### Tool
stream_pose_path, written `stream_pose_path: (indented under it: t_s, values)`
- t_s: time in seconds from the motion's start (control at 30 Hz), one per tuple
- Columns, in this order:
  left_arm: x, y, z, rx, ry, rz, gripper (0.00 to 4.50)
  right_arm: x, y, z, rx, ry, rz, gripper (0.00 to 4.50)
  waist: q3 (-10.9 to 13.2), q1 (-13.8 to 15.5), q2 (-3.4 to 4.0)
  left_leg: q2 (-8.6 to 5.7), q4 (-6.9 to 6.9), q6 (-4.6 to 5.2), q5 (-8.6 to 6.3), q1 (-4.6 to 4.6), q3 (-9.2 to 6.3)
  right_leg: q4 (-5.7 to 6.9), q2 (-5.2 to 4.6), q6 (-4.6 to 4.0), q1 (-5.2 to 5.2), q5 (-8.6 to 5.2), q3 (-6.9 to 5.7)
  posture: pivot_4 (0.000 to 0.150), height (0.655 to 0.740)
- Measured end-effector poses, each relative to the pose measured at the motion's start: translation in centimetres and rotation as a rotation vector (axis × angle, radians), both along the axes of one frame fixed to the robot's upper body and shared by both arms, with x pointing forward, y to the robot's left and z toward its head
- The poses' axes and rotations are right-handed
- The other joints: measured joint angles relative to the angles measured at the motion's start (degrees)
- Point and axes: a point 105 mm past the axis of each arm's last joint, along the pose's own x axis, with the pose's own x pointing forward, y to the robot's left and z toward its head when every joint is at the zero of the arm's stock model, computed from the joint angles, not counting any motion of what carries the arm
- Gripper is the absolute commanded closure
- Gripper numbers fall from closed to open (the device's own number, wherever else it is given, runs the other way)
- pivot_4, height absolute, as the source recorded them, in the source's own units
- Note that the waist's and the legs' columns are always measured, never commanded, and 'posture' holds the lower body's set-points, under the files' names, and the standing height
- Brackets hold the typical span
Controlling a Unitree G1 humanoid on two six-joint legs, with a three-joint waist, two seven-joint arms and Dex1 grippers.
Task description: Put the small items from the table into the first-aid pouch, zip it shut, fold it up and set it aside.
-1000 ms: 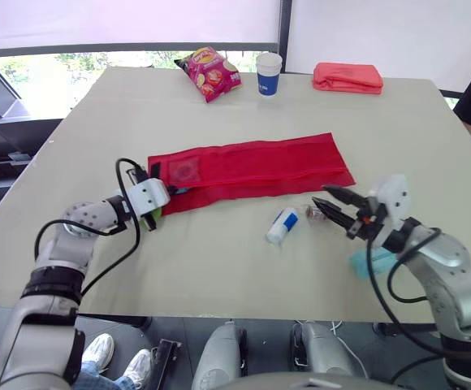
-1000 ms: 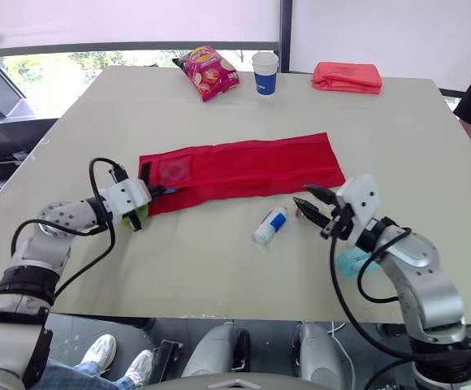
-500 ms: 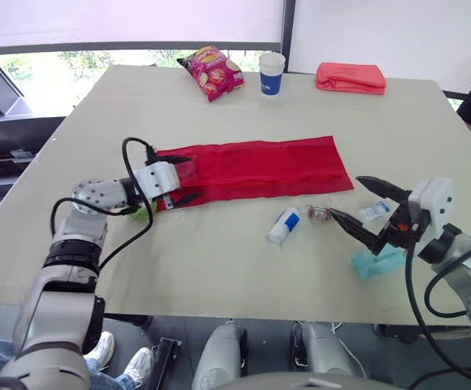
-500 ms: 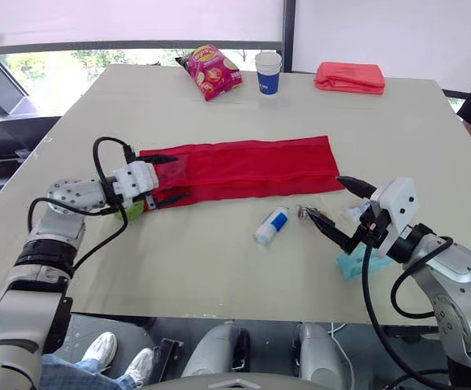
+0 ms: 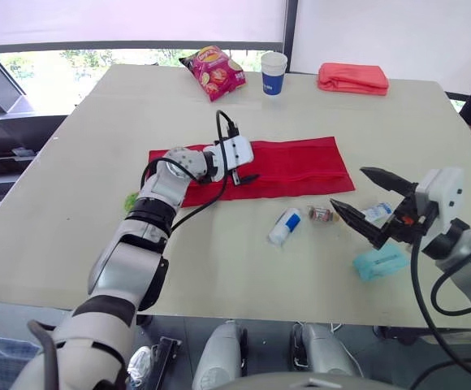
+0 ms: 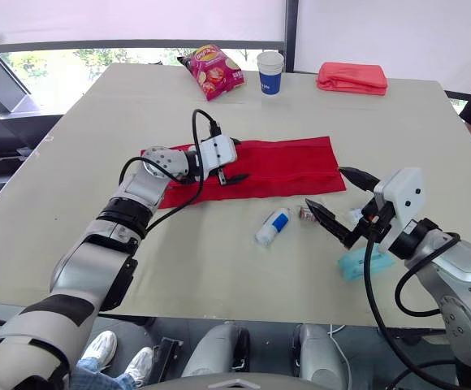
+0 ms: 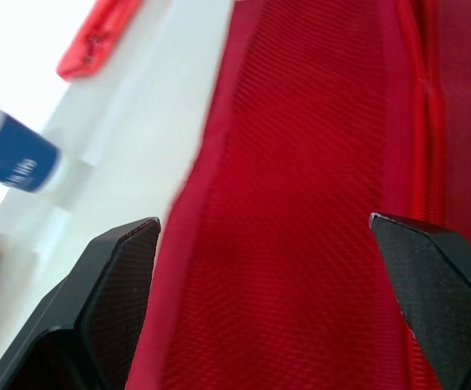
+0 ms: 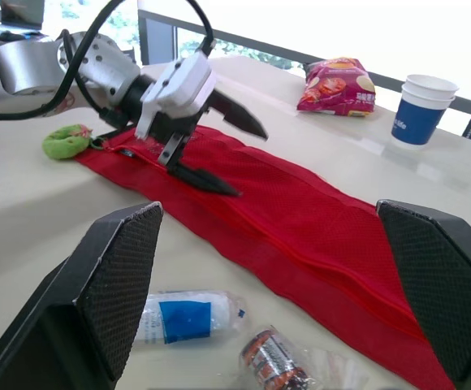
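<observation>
Fingers are spread on both: the pouch is best pinned by the left gripper, the wrapped item straddled by the right gripper.

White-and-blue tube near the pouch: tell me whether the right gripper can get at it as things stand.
Probably yes. The right gripper is open, just to the right of the tube, and nothing lies over it. Only the small wrapped packet sits between them and might get nudged.
</observation>
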Motion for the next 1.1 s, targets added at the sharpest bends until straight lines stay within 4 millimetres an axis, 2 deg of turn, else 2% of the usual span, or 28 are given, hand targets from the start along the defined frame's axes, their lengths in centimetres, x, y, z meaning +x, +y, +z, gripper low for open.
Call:
stream_pose_path:
  t_s: [0.1, 0.23, 0.33, 0.4, 0.53, 0.67, 0.83, 1.1]
  values:
    - [-0.4, -0.3, -1.3, -0.001, 0.072, -0.025, 0.09, -0.5, -0.3, 0.2, -0.008, 0.008, -0.01, 0.0, 0.02, 0.21, -0.03, 0.01, 0.03, 0.0, 0.0, -0.04, -0.03, 0.0, 0.0, 0.0, 0.0, 0.0, 0.01, 0.15, 0.74]
    - [-0.4, -0.9, -1.4, -0.011, 0.099, -0.043, 0.09, -0.7, -0.7, 0.8, -0.009, -0.002, -0.023, 0.0, 0.02, 0.29, -0.05, 0.0, 0.08, 0.02, -0.01, -0.08, -0.08, 0.0, -0.01, 0.0, 0.03, 0.01, 0.12, 0.15, 0.74]
    - [-0.2, -1.0, -1.4, 0.033, 0.046, -0.046, 0.09, -0.8, -0.6, 1.0, -0.002, -0.005, -0.031, 0.0, 0.02, 0.26, -0.05, -0.02, 0.08, 0.04, -0.02, -0.07, -0.09, 0.0, -0.01, -0.01, 0.03, 0.02, 0.14, 0.15, 0.74]
    - [0.5, -1.2, -0.7, 0.088, -0.054, -0.026, 0.09, -0.7, -0.6, 1.0, 0.003, -0.001, -0.041, 0.0, 0.02, 0.29, -0.06, -0.03, 0.09, 0.04, -0.02, -0.06, -0.09, 0.01, 0.0, 0.0, 0.04, 0.02, 0.14, 0.15, 0.74]
    - [1.5, -0.1, -0.6, 0.14, -0.13, 0.05, 0.09, -0.8, -0.6, 1.1, 0.009, -0.003, -0.048, 0.0, 0.02, 0.14, -0.06, -0.02, 0.08, 0.04, -0.02, -0.03, -0.07, 0.03, 0.04, 0.01, 0.04, 0.01, 0.17, 0.15, 0.74]
    - [1.5, 0.0, -0.5, 0.158, -0.151, 0.04, 0.09, -0.7, -0.6, 1.1, 0.01, -0.003, -0.05, 0.0, 0.02, 0.17, -0.06, 0.02, 0.08, 0.04, -0.02, -0.03, -0.07, 0.03, 0.04, 0.0, 0.04, 0.02, 0.17, 0.15, 0.74]
    - [1.4, 1.2, -0.6, 0.177, -0.169, 0.059, 0.09, -0.8, -0.5, 1.1, 0.018, 0.0, -0.048, 0.0, 0.01, 0.09, -0.05, 0.05, 0.08, 0.04, -0.02, 0.05, -0.02, 0.11, 0.05, -0.01, 0.04, 0.01, 0.25, 0.15, 0.74]
    - [1.1, 2.5, -0.8, 0.119, -0.188, 0.146, 0.09, -0.8, -0.5, 1.2, 0.02, 0.0, -0.048, 0.0, 0.0, 0.04, -0.05, 0.1, 0.08, 0.04, -0.02, 0.11, 0.04, 0.17, 0.05, -0.02, 0.04, 0.02, 0.33, 0.15, 0.74]
